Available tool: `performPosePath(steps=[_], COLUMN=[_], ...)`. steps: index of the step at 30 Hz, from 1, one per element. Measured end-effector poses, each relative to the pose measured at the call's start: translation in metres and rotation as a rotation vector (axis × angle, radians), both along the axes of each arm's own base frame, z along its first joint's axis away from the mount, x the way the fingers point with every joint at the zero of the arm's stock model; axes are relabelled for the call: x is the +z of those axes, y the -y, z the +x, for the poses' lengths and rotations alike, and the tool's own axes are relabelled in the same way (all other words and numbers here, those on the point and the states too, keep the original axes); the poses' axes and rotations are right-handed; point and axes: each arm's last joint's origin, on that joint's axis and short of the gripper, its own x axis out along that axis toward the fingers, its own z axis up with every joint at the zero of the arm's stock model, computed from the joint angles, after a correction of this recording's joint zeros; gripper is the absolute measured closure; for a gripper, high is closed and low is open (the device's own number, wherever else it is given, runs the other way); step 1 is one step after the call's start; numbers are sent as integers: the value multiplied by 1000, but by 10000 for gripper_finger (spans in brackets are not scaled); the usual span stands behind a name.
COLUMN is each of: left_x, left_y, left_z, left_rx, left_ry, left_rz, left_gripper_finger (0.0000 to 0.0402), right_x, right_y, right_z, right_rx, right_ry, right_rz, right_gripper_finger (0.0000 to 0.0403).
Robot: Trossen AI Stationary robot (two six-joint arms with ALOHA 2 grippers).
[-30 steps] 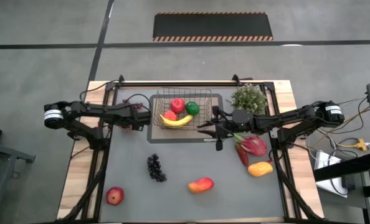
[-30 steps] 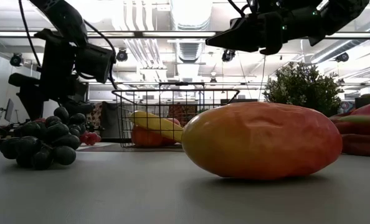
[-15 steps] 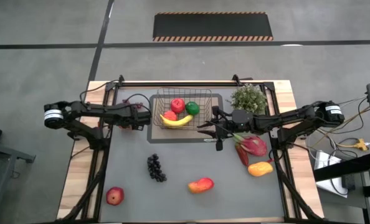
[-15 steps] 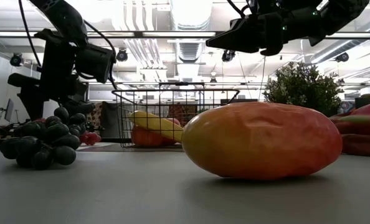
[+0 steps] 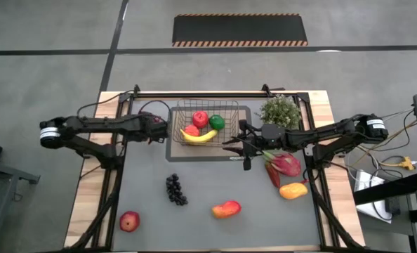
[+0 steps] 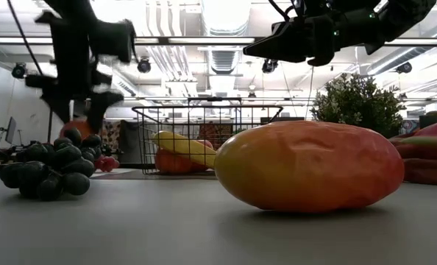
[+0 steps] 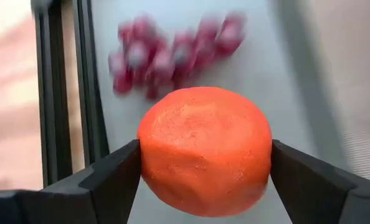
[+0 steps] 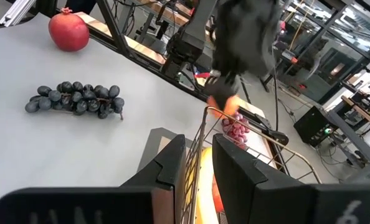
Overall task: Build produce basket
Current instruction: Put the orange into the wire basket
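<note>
The dark wire basket (image 5: 203, 125) stands on the grey tray with a banana (image 5: 199, 135), a red apple (image 5: 201, 118) and a green pepper (image 5: 217, 121) inside. My left gripper (image 5: 161, 128) hangs just left of the basket, shut on an orange (image 7: 203, 155). Below the orange, a red grape cluster (image 7: 172, 53) lies on the table. My right gripper (image 5: 231, 147) hovers high off the basket's near right corner; its fingers (image 8: 172, 168) stand a narrow gap apart and hold nothing. Dark grapes (image 5: 176, 188), a mango (image 5: 226, 209) and a red apple (image 5: 129, 221) lie on the mat. My left gripper pinches the orange between its two fingers (image 7: 110, 180), one on each side at the widest part (image 7: 149, 163). In the low view the fingers point down from above. The orange (image 6: 77, 126) hangs lifted clear of the table.
A bushy green plant (image 5: 280, 111) stands right of the basket. A pink dragon fruit (image 5: 286, 165) and a second mango (image 5: 293, 190) lie under the right arm. The grey tray (image 5: 173, 151) borders the basket. Free mat lies between the grapes and the tray.
My left arm has drawn up and back, lifting the orange higher, and its wrist has turned so that the fingers point down. The right arm and the fruits on the mat have kept still.
</note>
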Motion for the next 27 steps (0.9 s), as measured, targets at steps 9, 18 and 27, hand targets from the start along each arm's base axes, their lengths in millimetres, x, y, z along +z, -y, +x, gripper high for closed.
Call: performPosePath(steps=[9, 18, 27], left_x=[79, 97, 59], left_y=[25, 70, 111], left_z=[-1, 33, 67], left_rx=[-209, -575, -691], left_ry=[379, 876, 1079], left_rz=[293, 482, 482], left_gripper_finger=[98, 98, 98], right_x=[0, 2, 10], right_y=[0, -3, -5], right_z=[0, 0, -3], right_rx=[2, 100, 122], right_ry=[2, 29, 65], right_rz=[-6, -42, -41], right_gripper_finger=[335, 335, 335])
